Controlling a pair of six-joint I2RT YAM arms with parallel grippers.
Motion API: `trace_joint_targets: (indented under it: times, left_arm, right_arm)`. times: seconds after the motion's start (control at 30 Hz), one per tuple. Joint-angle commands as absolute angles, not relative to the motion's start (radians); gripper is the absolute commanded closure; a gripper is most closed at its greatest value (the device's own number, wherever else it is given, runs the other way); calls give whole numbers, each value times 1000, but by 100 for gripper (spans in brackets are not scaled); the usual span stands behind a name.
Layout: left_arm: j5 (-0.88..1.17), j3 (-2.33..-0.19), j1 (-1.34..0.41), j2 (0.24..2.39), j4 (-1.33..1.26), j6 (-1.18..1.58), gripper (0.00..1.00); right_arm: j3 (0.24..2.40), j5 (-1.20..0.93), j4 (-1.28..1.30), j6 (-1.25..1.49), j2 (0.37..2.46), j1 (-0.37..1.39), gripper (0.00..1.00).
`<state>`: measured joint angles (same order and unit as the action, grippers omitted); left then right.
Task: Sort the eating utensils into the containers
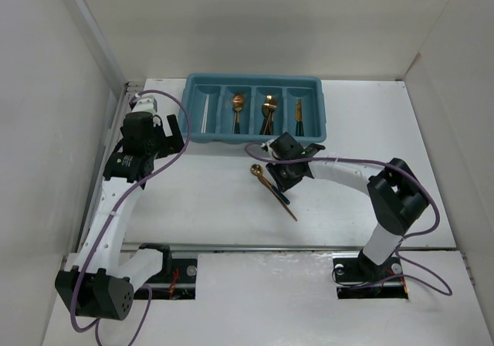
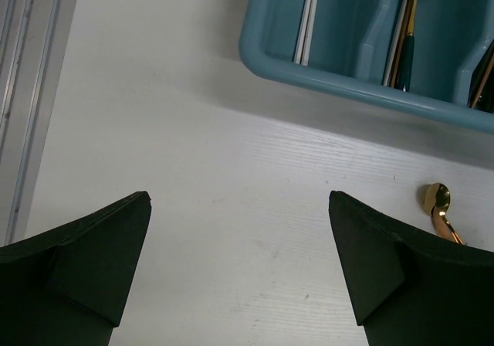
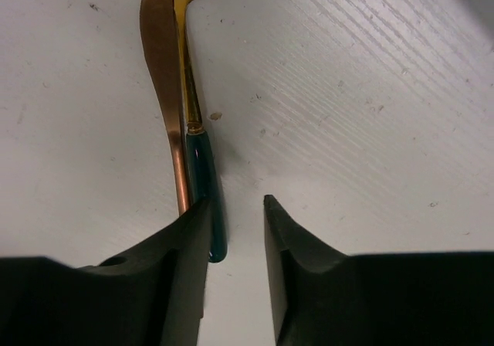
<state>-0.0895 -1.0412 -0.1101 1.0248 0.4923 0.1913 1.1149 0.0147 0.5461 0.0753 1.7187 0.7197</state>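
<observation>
The teal tray point(image 1: 255, 136) stands at the back of the table. White chopsticks point(image 1: 205, 117) lie in its left compartment, and copper utensils fill the other three. Two utensils lie together on the table in front of it: a gold spoon point(image 1: 257, 171) with a dark handle point(image 1: 285, 207) and a copper knife. In the right wrist view the spoon's dark green handle point(image 3: 204, 184) and the copper shaft point(image 3: 164, 91) run up from my right gripper point(image 3: 237, 203). That gripper is narrowly open, with the handle's end just inside the left finger point(image 3: 185, 253). My left gripper point(image 2: 239, 197) is wide open and empty.
The left wrist view shows the tray's near rim point(image 2: 347, 83), the chopsticks point(image 2: 309, 14), a spoon in the tray point(image 2: 409, 22) and the loose spoon's bowl point(image 2: 436, 198). White walls enclose the table. A metal rail point(image 2: 23, 91) runs along the left edge.
</observation>
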Motion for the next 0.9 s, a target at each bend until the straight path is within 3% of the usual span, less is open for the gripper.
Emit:
trace_joint_targets:
  times: [0.0,0.47,0.87]
  left_arm:
    - [-110,-1052,-107,991,497,189,0]
    - [-129,-1034,-107,1002,477,198,0]
    - [-138,-1025,-107,1002,477,207,0]
  right_arm:
    - [1112,11,483,54,1643,719,60]
    - [1147,5,483,46,1825,729,59]
    - [1166,60,537,32,1660,799,59]
